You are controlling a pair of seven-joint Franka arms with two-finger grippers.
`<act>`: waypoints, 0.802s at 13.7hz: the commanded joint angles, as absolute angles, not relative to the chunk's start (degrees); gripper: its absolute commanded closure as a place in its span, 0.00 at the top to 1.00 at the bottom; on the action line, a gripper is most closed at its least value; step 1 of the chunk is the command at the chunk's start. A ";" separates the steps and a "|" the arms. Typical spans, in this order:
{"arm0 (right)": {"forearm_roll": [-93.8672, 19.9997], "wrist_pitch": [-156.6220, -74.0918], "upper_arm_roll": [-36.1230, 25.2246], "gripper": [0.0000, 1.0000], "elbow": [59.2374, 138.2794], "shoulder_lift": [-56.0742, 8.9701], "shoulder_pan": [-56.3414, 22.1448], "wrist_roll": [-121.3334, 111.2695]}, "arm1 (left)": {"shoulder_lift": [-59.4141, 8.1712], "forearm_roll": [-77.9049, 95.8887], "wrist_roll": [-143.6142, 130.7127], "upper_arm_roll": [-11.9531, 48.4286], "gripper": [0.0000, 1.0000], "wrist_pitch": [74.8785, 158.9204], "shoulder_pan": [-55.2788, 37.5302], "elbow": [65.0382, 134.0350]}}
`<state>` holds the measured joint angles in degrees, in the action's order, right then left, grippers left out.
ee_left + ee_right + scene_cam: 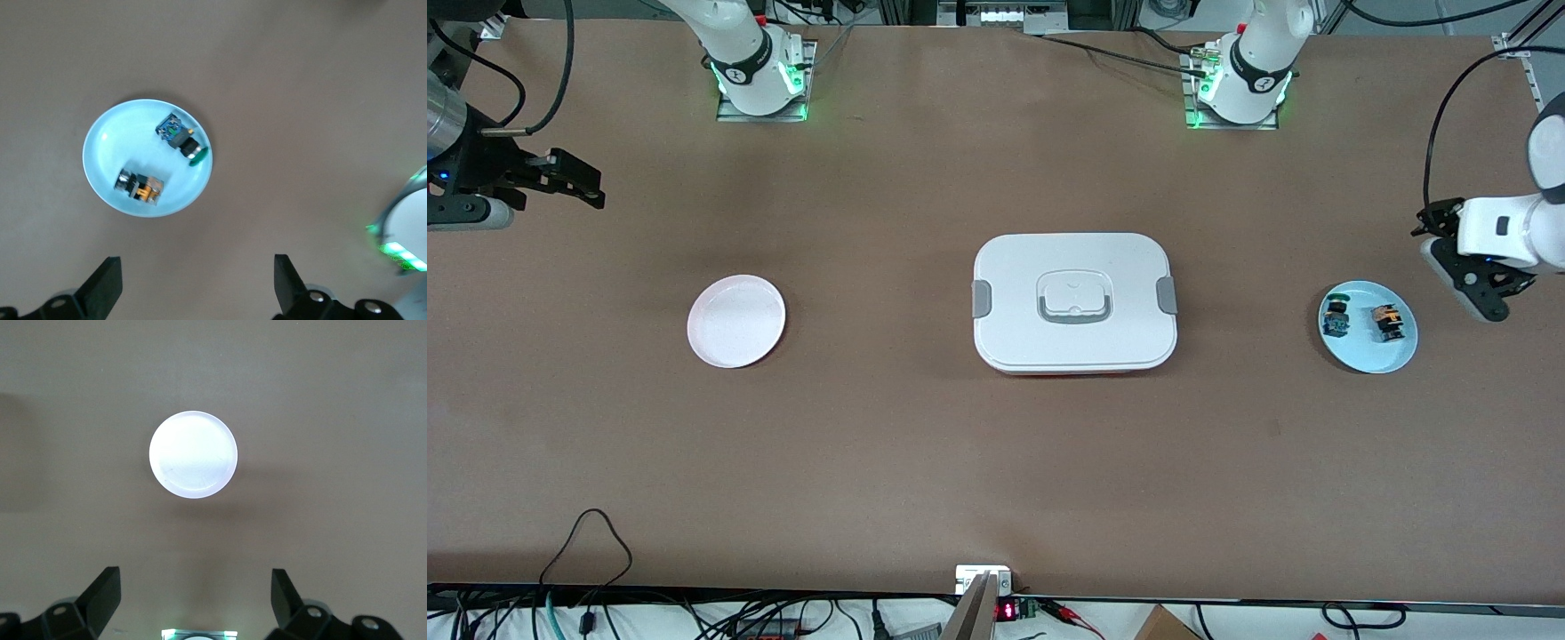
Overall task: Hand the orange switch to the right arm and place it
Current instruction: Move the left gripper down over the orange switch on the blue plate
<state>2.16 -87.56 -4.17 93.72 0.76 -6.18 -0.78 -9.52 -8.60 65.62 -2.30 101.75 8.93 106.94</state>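
Observation:
The orange switch (1385,322) (141,187) lies on its side on a light blue plate (1369,357) (107,143) toward the left arm's end of the table. A green-capped switch (1336,316) (181,140) lies beside it on the same plate. My left gripper (1481,289) (198,280) hangs open and empty over bare table just off the plate's edge, not touching either switch. My right gripper (574,182) (195,593) is up over the right arm's end of the table, open and empty.
An empty white plate (736,321) (193,454) sits toward the right arm's end. A white lidded box (1074,302) with grey clasps stands mid-table between the two plates. The arm bases (760,84) (1240,89) stand farthest from the front camera.

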 commanded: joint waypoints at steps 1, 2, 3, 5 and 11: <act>1.67 -86.84 -4.48 1.00 94.39 1.76 -5.89 -1.32 | -13.51 -9.40 80.36 -2.02 1.00 112.11 14.04 110.65; 1.67 -86.14 -4.57 1.00 94.31 1.93 -5.89 -1.32 | -15.97 -9.32 85.81 -2.02 1.00 115.63 15.45 110.65; 1.67 -85.52 -4.57 1.00 94.31 3.33 -5.71 -1.32 | -17.65 -9.32 88.74 -2.02 1.00 119.06 16.77 110.65; 1.67 -86.22 -4.74 1.00 94.22 3.96 -5.45 -1.32 | -21.25 -9.32 94.36 -2.02 1.00 125.30 17.66 110.74; 1.76 -88.51 -5.19 1.00 95.01 3.16 -5.36 -1.14 | -22.94 -9.23 101.77 -1.76 1.00 142.45 19.95 120.31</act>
